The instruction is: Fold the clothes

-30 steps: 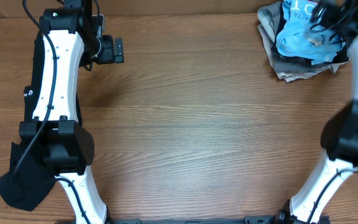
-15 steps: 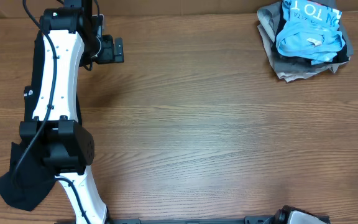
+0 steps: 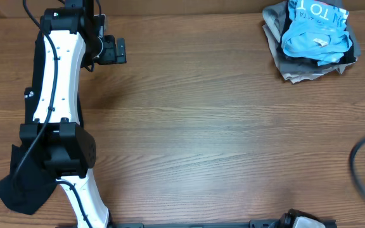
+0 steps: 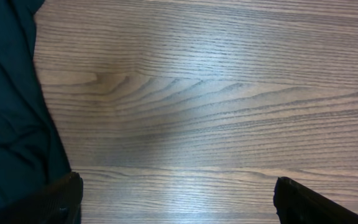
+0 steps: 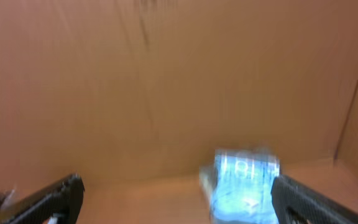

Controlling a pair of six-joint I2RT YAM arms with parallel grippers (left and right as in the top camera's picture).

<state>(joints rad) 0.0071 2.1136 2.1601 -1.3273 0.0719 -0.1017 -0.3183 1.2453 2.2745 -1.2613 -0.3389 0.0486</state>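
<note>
The clothes lie in a crumpled pile (image 3: 312, 38) at the table's far right corner, with a light blue T-shirt with white print (image 3: 315, 35) on top of grey and dark pieces. A black garment (image 3: 18, 187) lies at the near left, partly under the left arm. My left gripper (image 3: 123, 50) hovers open over bare wood at the far left, and black cloth (image 4: 8, 124) shows beside its left finger (image 4: 61, 199). My right gripper (image 5: 179, 205) is open and empty. Its view is blurred, with the blue shirt pile (image 5: 244, 183) well ahead of it.
The wooden table (image 3: 220, 126) spans the overhead view. A brown cardboard wall (image 5: 166, 81) stands behind the clothes pile. A blurred dark streak (image 3: 363, 171) of the right arm shows at the right edge. The left arm's white links (image 3: 59, 82) run along the left side.
The right arm, which was over the clothes pile a second ago, has swung away out of the overhead view. The pile stays in place. The left arm has not moved.
</note>
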